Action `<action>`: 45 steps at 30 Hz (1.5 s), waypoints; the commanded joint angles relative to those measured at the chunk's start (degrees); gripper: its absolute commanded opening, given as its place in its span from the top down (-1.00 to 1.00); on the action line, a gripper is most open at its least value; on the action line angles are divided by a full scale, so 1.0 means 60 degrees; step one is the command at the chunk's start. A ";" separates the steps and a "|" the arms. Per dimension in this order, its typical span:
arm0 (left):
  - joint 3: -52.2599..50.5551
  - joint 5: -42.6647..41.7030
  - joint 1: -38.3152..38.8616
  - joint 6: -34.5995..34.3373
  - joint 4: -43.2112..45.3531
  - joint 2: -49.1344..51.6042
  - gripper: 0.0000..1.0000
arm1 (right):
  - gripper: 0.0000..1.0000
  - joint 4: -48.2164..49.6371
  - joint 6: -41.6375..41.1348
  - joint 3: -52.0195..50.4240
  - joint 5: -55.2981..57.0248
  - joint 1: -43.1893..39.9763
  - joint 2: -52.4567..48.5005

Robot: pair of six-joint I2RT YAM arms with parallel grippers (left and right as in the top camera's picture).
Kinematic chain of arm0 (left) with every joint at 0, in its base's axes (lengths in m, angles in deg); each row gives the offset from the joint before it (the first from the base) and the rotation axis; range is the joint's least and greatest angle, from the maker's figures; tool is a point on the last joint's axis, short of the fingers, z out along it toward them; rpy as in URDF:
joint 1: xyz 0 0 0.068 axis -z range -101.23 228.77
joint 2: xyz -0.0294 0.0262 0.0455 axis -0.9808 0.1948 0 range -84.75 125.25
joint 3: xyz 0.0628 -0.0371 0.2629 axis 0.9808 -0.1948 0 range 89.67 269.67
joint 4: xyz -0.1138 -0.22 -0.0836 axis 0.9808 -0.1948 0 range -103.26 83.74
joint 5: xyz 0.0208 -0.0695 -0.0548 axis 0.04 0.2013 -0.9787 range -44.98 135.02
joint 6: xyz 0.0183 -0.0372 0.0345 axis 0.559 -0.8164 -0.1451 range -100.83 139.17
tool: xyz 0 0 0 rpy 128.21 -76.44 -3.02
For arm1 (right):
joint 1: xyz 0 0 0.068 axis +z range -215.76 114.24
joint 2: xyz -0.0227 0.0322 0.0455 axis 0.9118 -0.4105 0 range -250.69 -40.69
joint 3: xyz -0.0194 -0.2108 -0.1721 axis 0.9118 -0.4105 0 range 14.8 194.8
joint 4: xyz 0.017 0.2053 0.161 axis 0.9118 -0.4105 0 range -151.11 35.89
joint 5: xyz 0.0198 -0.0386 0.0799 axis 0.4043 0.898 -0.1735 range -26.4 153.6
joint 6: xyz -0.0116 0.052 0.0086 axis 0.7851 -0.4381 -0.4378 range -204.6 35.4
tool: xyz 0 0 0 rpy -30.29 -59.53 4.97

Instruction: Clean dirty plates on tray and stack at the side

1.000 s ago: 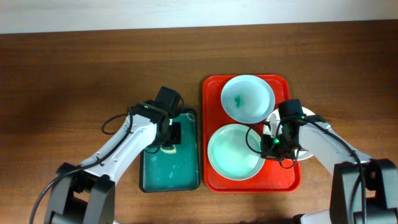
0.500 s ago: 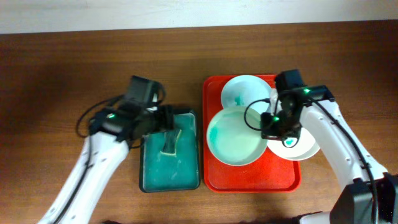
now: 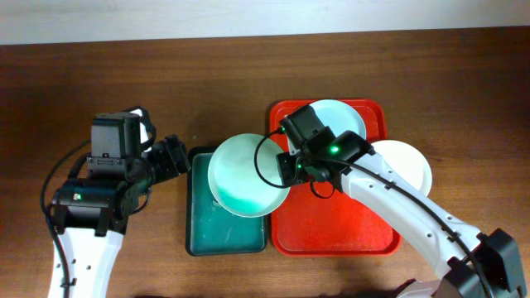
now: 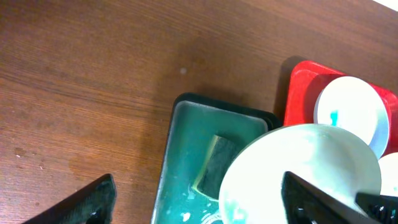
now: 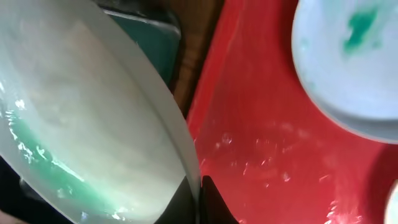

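My right gripper [image 3: 286, 168] is shut on the rim of a pale plate [image 3: 247, 175] with a teal-green smear. It holds the plate tilted over the teal basin [image 3: 199, 236], left of the red tray [image 3: 331, 228]. The pinched rim [image 5: 189, 168] shows edge-on between the right gripper [image 5: 199, 202] jaws. A second smeared plate [image 3: 338, 117] lies at the tray's back, partly under the right arm. A white plate [image 3: 406, 165] overlaps the tray's right edge. My left gripper [image 3: 175, 156] is open and empty, left of the basin. The held plate [image 4: 298, 168] shows at the lower right of the left wrist view.
A sponge [image 4: 214, 165] lies in the wet basin [image 4: 186, 124], partly under the held plate. Bare wooden table [image 3: 99, 74] surrounds the basin and tray. The tray floor [image 5: 267, 149] is wet. The right arm [image 3: 389, 203] crosses the tray diagonally.
My right gripper lifted the plate off the tray and carried it left over the basin. My left gripper let go of the sponge, opened and drew back to the left.
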 commanded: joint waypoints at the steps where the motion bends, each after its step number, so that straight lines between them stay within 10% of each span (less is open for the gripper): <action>1: 0.0160 0.0146 -0.0040 0.0178 -0.0076 -0.0073 -0.75 | 0.92 -0.0255 0.0390 0.0718 0.2433 0.0721 -0.0029; 7: 0.0160 0.0481 -0.0040 0.0178 -0.0146 -0.0062 -0.78 | 0.92 -0.0841 -0.0273 0.1016 0.8164 0.3286 -0.0029; 15: 0.0160 0.0608 -0.0040 0.0178 -0.0229 -0.0062 -0.80 | 0.92 -0.1053 -0.0270 0.1016 1.0659 0.4860 -0.0029; 36: 0.0160 0.0612 -0.0040 0.0178 -0.0237 -0.0062 -0.83 | 0.92 -0.1053 -0.0397 0.1016 1.1187 0.5246 -0.0029; 41: 0.0160 0.0608 -0.0040 0.0178 -0.0237 -0.0062 -0.84 | 0.92 -0.1195 -0.4025 0.0914 0.5996 0.3952 -0.0080; 45: 0.0160 0.0608 -0.0040 0.0178 -0.0255 -0.0062 -0.87 | 0.92 -0.1242 -0.2011 0.1177 0.0754 0.1177 0.0503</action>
